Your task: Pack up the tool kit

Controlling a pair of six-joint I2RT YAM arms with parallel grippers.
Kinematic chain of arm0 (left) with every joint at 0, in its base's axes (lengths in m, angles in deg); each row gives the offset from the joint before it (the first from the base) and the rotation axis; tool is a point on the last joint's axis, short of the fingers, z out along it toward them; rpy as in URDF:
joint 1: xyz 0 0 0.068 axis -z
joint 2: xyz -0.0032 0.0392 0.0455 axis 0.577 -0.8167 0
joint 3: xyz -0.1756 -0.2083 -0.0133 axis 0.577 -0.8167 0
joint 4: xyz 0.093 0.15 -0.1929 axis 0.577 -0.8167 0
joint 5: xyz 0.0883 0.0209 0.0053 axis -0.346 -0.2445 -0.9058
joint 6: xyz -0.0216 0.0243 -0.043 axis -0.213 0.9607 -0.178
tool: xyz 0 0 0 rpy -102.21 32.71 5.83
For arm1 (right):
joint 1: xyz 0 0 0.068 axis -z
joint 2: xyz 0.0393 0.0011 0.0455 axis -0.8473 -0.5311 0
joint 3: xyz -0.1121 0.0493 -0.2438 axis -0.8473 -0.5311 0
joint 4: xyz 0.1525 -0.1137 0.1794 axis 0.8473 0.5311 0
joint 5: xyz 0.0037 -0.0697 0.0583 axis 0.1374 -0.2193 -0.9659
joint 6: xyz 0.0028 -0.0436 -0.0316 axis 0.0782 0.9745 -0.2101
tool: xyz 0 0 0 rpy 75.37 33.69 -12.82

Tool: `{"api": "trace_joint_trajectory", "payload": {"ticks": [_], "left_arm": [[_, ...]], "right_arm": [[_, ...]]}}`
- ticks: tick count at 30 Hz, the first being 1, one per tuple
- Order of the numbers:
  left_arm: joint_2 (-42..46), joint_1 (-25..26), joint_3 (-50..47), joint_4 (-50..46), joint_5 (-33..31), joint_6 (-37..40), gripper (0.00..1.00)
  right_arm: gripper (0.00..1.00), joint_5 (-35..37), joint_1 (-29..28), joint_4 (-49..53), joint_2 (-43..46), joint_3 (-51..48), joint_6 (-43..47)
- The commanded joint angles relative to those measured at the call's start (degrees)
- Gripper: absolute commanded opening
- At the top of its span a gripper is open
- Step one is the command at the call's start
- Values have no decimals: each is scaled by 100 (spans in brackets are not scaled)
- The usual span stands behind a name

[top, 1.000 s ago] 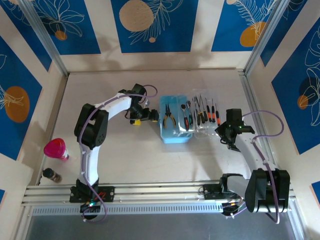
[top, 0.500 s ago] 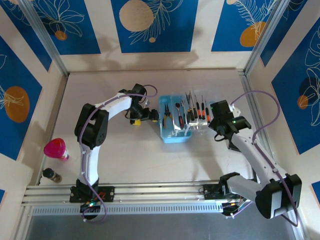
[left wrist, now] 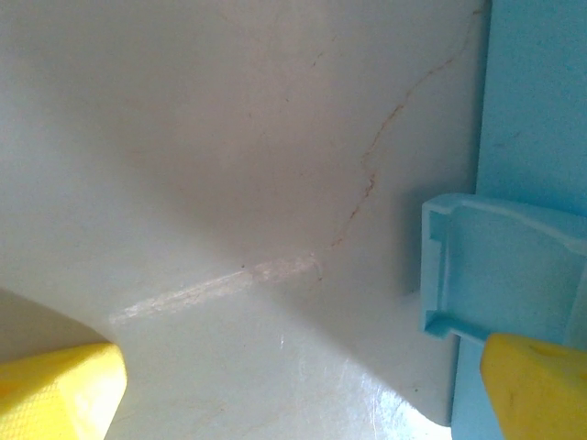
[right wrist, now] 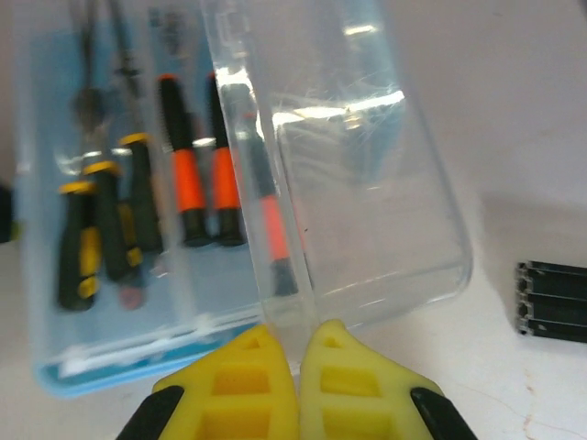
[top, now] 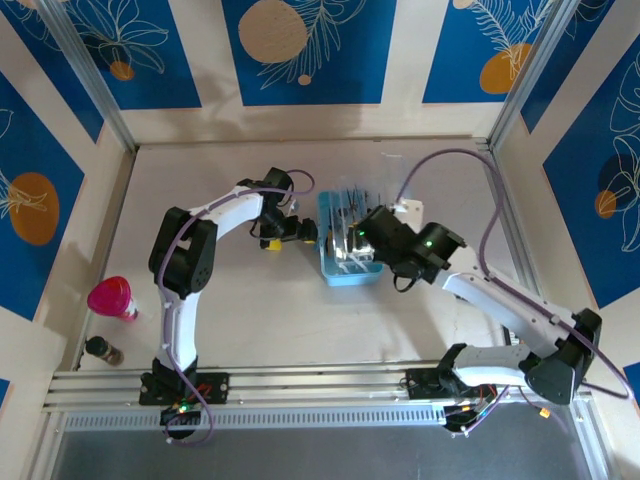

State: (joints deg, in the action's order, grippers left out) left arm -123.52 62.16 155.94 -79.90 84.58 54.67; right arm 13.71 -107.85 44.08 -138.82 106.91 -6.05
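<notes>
The right wrist view shows the right fingers pinched nearly shut on the edge of the clear lid. The lid is tilted over the blue case, and screwdrivers lie inside. The left wrist view shows the left fingers gaping wide and empty, one beside the case. From above, the case sits in the middle of the surface.

- Pale, matte desk, with a thin brown crack and a faint bright streak of glare.
- Cream walls on three sides carry blue panels with white leaf outlines and orange or tan discs.
- Metal posts stand in the back corners.
- A metal rail runs along the near edge.
</notes>
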Motion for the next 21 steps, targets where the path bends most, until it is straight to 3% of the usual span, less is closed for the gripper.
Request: {"api": "trace_joint_trajectory", "payload": {"ticks": [1, 3, 7, 11, 13, 17, 19, 21], "left_arm": [[-276, 384, -221, 871, 703, 122, 100], [-268, 384, -241, 862, 711, 120, 100], [-224, 379, -348, 916, 700, 128, 100], [-173, 376, -488, 983, 669, 137, 100], [-145, 362, -541, 973, 623, 163, 100], [44, 292, -697, 978, 456, 233, 100], [240, 236, -884, 1077, 374, 264, 100], [483, 185, -1063, 1126, 283, 348, 100]], "right_arm": [[0, 182, -603, 1, -370, 417, -691], [0, 356, -867, 281, -507, 630, -918], [10, 453, -1121, 560, -524, 826, -1062], [23, 489, -1140, 517, -231, 813, -893], [34, 514, -1066, 464, -72, 798, -759], [71, -206, -359, -104, 213, 586, 37], [84, -1031, 264, -551, 343, 375, 597], [91, -1865, 911, -866, 380, 211, 982]]}}
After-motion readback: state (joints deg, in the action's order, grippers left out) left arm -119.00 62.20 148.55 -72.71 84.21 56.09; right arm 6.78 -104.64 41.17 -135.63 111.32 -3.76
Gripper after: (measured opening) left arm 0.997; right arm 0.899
